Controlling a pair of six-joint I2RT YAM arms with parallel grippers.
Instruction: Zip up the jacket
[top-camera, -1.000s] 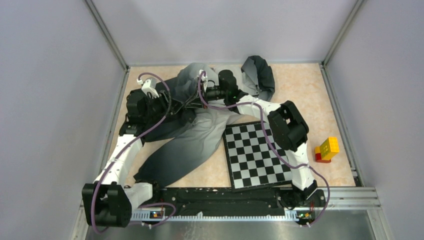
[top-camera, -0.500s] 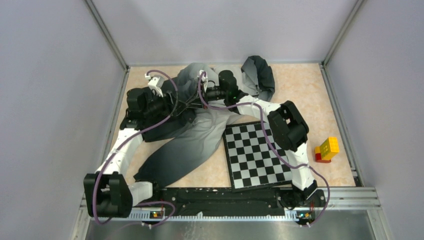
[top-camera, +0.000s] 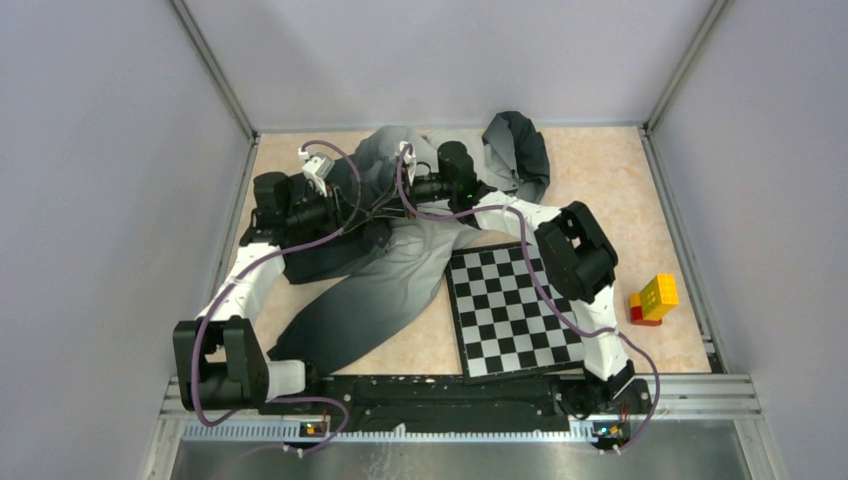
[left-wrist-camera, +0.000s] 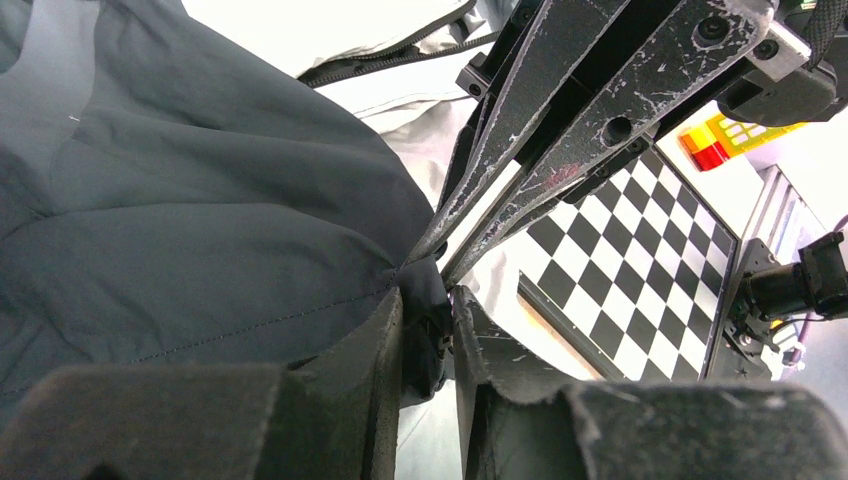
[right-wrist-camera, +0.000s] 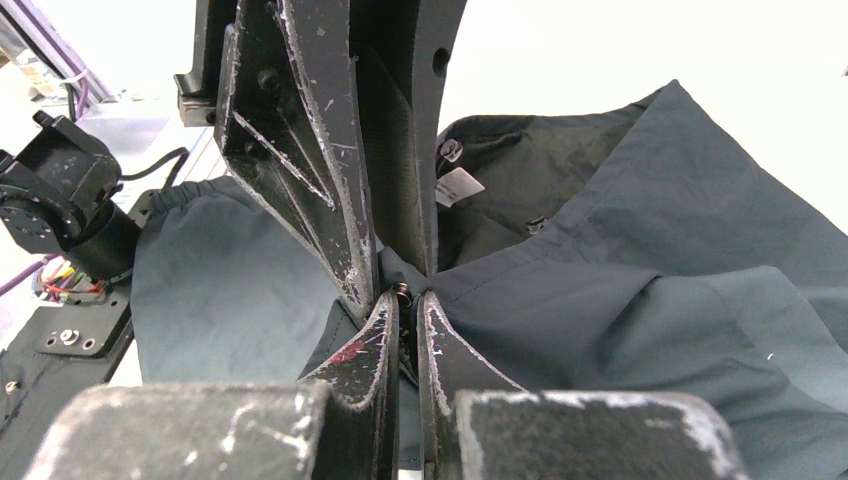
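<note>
One jacket; one chessboard; one yellow-red block stack; two hands: left hand, right hand.

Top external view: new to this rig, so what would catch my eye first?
The big grey-to-charcoal jacket sprawls across the left and middle of the view. Over its far part the left gripper and right gripper meet tip to tip, both pinching fabric. A chessboard lies to its right.

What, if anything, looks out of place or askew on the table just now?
The jacket lies crumpled rather than flat, with one part bunched at the far side. The chessboard sits skewed to the edges of the table. The left fingers and right fingers pinch the fabric tip to tip at one spot.
</note>
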